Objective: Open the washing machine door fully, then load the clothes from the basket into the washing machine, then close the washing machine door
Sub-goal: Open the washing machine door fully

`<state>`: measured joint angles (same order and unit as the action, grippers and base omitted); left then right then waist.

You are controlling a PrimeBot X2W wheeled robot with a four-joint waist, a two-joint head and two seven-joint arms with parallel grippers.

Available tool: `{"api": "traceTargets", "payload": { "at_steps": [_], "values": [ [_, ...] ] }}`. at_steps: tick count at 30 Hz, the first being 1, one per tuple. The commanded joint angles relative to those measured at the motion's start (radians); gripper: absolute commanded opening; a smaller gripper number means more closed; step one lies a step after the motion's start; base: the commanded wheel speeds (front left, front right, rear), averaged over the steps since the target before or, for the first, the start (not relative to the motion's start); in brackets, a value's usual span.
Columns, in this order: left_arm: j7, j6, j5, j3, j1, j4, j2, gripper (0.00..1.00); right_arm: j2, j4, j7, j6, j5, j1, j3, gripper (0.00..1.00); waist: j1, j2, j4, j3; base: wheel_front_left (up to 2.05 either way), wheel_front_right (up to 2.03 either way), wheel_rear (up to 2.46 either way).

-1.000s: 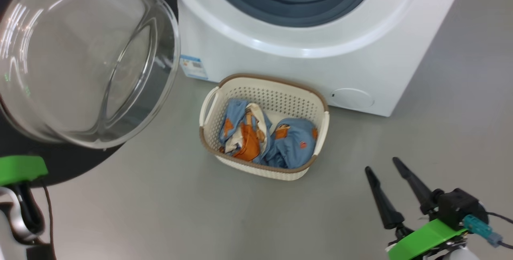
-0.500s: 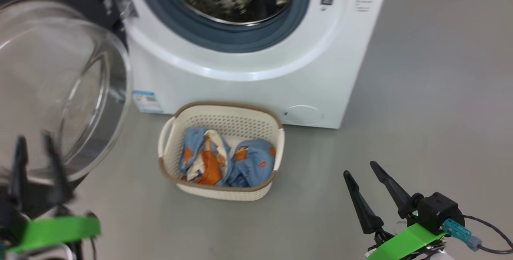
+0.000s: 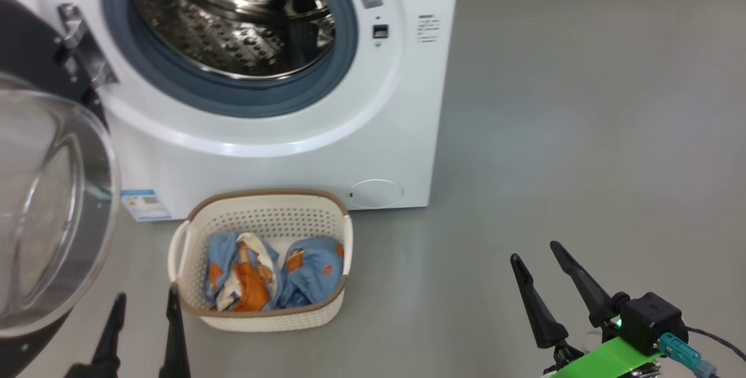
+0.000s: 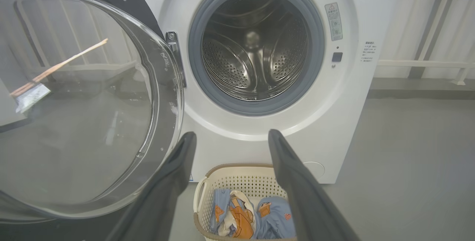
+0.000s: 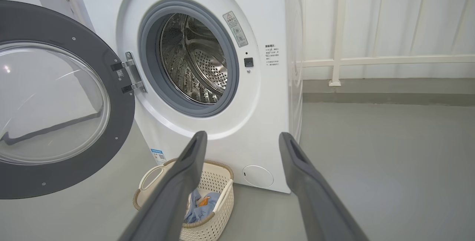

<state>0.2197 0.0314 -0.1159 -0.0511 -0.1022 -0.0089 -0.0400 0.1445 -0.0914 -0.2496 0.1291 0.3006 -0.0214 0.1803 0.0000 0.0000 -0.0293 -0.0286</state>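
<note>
Off the washing machine door [image 3: 52, 209] comes your left gripper [image 3: 145, 295]: half a second ago its fingers stood in front of the glass bowl, and now they sit at the bottom left of the head view, between the door's lower edge and the basket [image 3: 268, 320]. Your head camera has swung too, so the whole scene has slid across the view; the basket holds its place against the washing machine [image 3: 408, 104].

Left fingers are spread wide, holding nothing, and the left wrist view looks straight between them at the drum [image 3: 233, 23]. One fingertip overlaps the basket's near left corner in the head view; contact or not, you can't tell.

Your right gripper [image 3: 534, 251] hangs over the grey floor [image 3: 583, 133], well to the right of the basket, fingers parted and carrying nothing.

The washing machine door stands swung wide on its metal hinge [image 3: 81, 46], left of the opening, glass bowl bulging outward. Steel drum and grey gasket [image 3: 233, 101] are in plain sight.

The basket sits on the floor just in front of the washing machine, below the opening, between the blue label [image 3: 140, 204] and the round white cap [image 3: 376, 193]. The clothes [image 3: 309, 267] lie bunched inside it, light blue with orange and cream print.
</note>
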Motion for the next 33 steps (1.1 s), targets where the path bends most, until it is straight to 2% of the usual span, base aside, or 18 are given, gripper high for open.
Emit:
{"api": "traceTargets", "payload": {
  "at_steps": [1,8,16,23,33],
  "values": [
    [-0.002,0.010,0.004,-0.026,0.006,-0.019,-0.015,1.00,0.000,0.036,-0.012,0.002,-0.015,-0.012,0.017,1.00,0.0000,0.0000,0.039,0.015,0.00,0.00,0.00],
    [0.004,0.046,-0.043,0.002,-0.039,-0.005,-0.012,1.00,0.001,0.066,-0.012,0.002,-0.019,0.002,0.001,1.00,0.0000,0.0000,0.066,0.020,0.00,0.00,0.00],
    [0.005,0.092,-0.068,0.022,-0.065,-0.018,-0.011,1.00,-0.008,0.065,-0.012,0.002,-0.039,0.030,-0.051,1.00,0.0000,0.0000,0.061,0.027,0.00,0.00,0.00],
    [0.016,0.109,-0.072,0.017,-0.068,-0.032,-0.012,1.00,-0.028,0.051,-0.012,0.002,-0.071,0.045,-0.111,1.00,0.0000,0.0000,0.044,0.017,0.00,0.00,0.00],
    [0.022,0.107,-0.074,0.028,-0.055,-0.034,-0.015,1.00,-0.044,0.054,-0.012,0.002,-0.083,0.039,-0.131,1.00,0.0000,0.0000,0.036,0.001,0.00,0.00,0.00]
  ]
}}
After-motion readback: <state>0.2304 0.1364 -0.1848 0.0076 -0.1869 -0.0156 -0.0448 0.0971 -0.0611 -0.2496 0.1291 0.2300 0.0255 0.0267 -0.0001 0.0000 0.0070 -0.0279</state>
